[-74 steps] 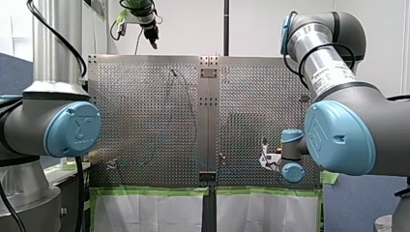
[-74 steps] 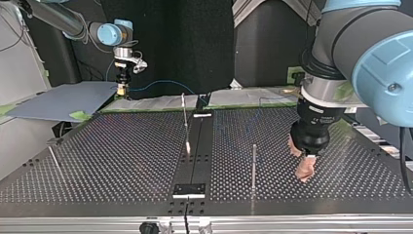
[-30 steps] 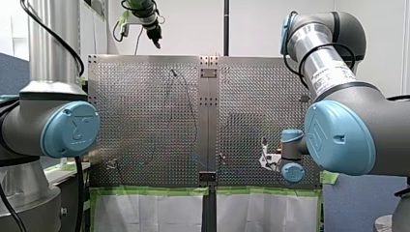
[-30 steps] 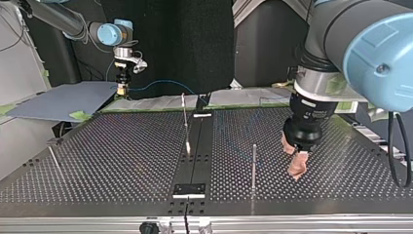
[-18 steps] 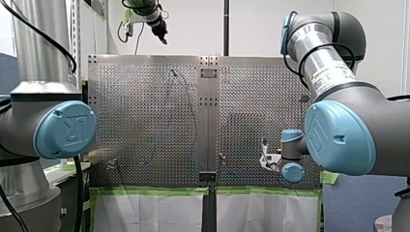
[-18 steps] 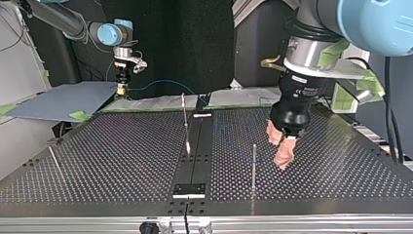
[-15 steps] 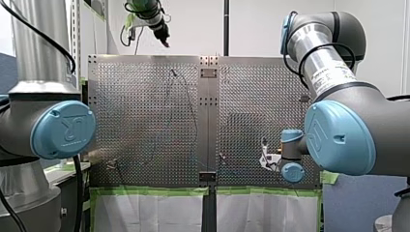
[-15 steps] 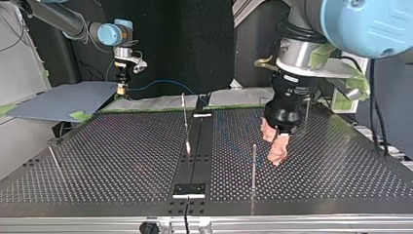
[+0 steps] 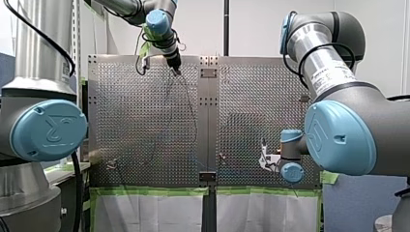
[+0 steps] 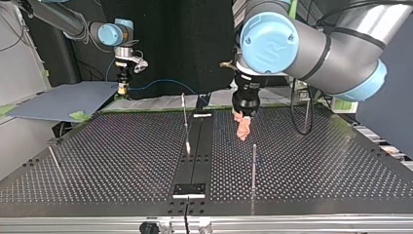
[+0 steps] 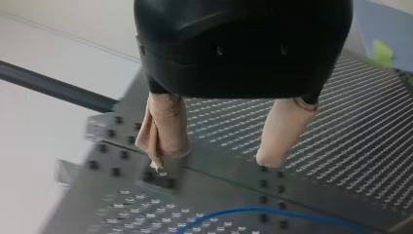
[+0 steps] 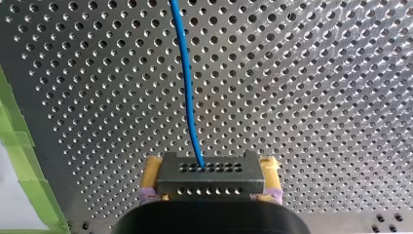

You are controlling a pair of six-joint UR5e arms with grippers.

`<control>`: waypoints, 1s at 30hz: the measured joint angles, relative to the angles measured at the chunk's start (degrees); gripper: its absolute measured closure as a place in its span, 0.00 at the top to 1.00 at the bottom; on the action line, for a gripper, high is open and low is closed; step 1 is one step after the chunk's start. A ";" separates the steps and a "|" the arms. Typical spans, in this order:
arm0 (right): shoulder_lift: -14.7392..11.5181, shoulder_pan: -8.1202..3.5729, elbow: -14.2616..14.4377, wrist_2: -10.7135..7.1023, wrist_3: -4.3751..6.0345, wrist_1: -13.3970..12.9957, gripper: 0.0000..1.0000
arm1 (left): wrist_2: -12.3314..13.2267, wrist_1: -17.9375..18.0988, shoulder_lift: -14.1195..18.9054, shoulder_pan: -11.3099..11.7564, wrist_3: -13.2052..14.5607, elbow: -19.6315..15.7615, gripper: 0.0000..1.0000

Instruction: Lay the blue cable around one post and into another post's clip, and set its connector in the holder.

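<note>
The perforated metal table (image 10: 122, 146) is carrying thin upright posts (image 10: 253, 163), and the left gripper (image 11: 214, 161) is hovering over it with beige-padded fingers spread wide, gripping nothing. The right gripper (image 12: 210, 181) is pinching the dark connector (image 12: 209, 170) between yellow pads near the table's edge, and the blue cable (image 12: 187, 83) is running from it across the holes.
</note>
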 joint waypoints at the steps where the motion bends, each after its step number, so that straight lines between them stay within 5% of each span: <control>1: 0.00 0.01 0.00 -0.01 -0.02 0.01 0.00 | -0.35 0.57 -0.55 -0.54 -0.53 -0.53 1.00; 14: 0.00 0.05 0.00 0.03 -1.23 0.65 0.00 | -0.10 6.38 -5.20 -6.36 -3.55 -6.36 1.00; 30: -0.01 0.12 0.00 0.17 -1.93 1.29 0.00 | 0.11 14.17 -12.65 -13.01 -2.63 -14.18 1.00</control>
